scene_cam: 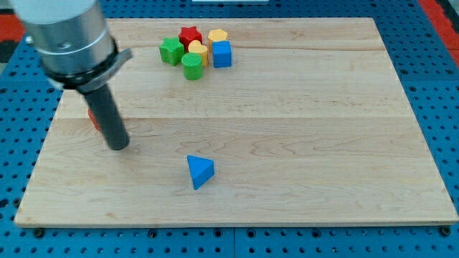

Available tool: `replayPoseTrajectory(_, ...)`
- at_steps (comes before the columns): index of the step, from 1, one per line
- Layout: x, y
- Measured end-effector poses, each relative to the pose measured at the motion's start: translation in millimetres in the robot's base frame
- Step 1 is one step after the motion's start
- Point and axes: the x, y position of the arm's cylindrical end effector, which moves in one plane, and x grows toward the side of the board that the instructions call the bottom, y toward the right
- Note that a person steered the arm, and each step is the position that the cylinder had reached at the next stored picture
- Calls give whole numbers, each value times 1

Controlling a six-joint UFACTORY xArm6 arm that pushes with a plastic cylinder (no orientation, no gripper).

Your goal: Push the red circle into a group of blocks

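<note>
The red circle (92,119) is mostly hidden behind my rod at the view's left; only a red sliver shows. My tip (118,147) rests on the board just right of and below that sliver. A group of blocks sits at the view's top centre: a green star (171,51), a red star (190,36), a yellow hexagon (218,36), a yellow block (198,51), a blue cube (221,54) and a green cylinder (191,66). The group lies up and to the right of my tip.
A blue triangle (199,171) lies alone at the view's lower centre, right of my tip. The wooden board (308,136) sits on a blue pegboard surface; its left edge is close to the red circle.
</note>
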Motion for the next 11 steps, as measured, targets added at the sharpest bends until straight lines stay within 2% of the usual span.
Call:
replayPoseTrajectory(1, -30, -25)
replayPoseTrajectory(2, -84, 3)
replayPoseTrajectory(3, -111, 30)
replayPoseTrajectory(4, -75, 4)
replayPoseTrajectory(6, -123, -12)
replayPoseTrajectory(7, -126, -8)
replayPoseTrajectory(9, -133, 36)
replayPoseTrajectory(10, -133, 37)
replayPoseTrajectory(11, -143, 13)
